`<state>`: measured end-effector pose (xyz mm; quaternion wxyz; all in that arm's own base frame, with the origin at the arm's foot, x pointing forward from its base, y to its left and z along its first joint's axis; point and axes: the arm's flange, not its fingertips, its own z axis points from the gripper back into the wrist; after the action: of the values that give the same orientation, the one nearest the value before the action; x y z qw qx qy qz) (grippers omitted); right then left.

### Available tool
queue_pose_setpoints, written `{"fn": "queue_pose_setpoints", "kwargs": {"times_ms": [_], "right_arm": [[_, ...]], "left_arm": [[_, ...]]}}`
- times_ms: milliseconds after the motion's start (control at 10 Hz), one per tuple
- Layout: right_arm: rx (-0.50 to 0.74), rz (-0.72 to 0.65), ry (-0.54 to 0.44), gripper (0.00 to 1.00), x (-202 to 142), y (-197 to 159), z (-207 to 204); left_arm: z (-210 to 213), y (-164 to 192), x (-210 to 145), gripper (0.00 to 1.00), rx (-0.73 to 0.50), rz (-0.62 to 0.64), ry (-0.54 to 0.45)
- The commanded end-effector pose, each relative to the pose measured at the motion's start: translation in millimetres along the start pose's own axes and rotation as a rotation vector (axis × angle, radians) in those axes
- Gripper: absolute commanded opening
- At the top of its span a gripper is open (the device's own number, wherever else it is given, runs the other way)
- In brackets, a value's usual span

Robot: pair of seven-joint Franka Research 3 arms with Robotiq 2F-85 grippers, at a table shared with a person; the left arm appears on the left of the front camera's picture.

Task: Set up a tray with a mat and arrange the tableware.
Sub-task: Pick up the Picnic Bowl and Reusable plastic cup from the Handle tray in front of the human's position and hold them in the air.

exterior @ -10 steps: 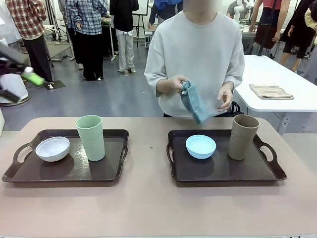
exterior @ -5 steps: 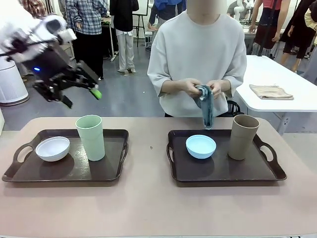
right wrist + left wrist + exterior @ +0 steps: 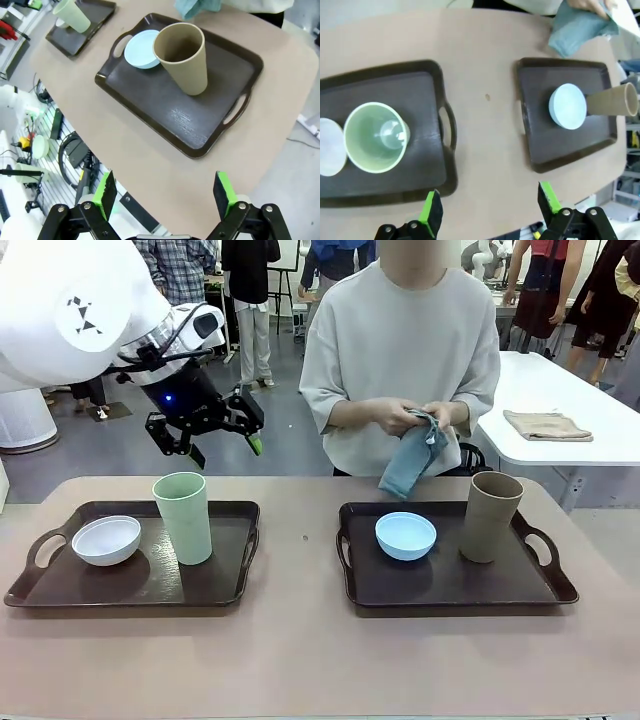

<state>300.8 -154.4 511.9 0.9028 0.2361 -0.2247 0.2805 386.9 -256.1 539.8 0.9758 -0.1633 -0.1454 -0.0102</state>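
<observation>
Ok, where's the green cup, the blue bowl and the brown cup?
green cup (image 3: 185,525), front view, middle of its side.
blue bowl (image 3: 405,535), front view, its inside.
brown cup (image 3: 488,525), front view, middle of its side.

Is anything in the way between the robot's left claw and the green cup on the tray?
Nothing visible. The open left gripper hangs above the pale green tumbler, slightly to one side, with only air between them.

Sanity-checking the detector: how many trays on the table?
2. One dark tray on the robot's left, holding the white bowl and pale green tumbler; the other tray on its right, holding the light blue bowl and tan tumbler. None appears hidden.
</observation>
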Motion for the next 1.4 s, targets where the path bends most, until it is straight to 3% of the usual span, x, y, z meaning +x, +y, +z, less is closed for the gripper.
{"fn": "queue_pose_setpoints", "kwargs": {"times_ms": [0, 300, 400, 600, 800, 1000, 1300], "right_arm": [[-0.008, 0.013, 0.001, 1.00, 1, 4, -1], [-0.012, 0.002, 0.007, 1.00, 2, 3, 1], [0.075, 0.164, -0.068, 1.00, 4, -23, -4], [0.000, 0.444, -0.095, 1.00, 23, -66, -21], [-0.054, 0.558, -0.178, 1.00, 52, -92, -35], [-0.115, 0.662, -0.168, 1.00, 90, -89, -59], [0.111, 0.882, -0.032, 1.00, 114, -89, -88]], "left_arm": [[5, 10, -2, 1.00, 0.010, 0.014, 0.005], [5, 10, -2, 1.00, 0.010, 0.014, 0.005], [4, 9, 3, 1.00, -0.008, 0.017, 0.004], [-14, -41, 29, 1.00, -0.043, -0.031, 0.045], [-43, -94, 49, 1.00, -0.005, -0.087, 0.121], [-70, -135, 60, 1.00, 0.041, -0.109, 0.185], [-114, -189, 81, 1.00, 0.107, -0.078, 0.208]]}}
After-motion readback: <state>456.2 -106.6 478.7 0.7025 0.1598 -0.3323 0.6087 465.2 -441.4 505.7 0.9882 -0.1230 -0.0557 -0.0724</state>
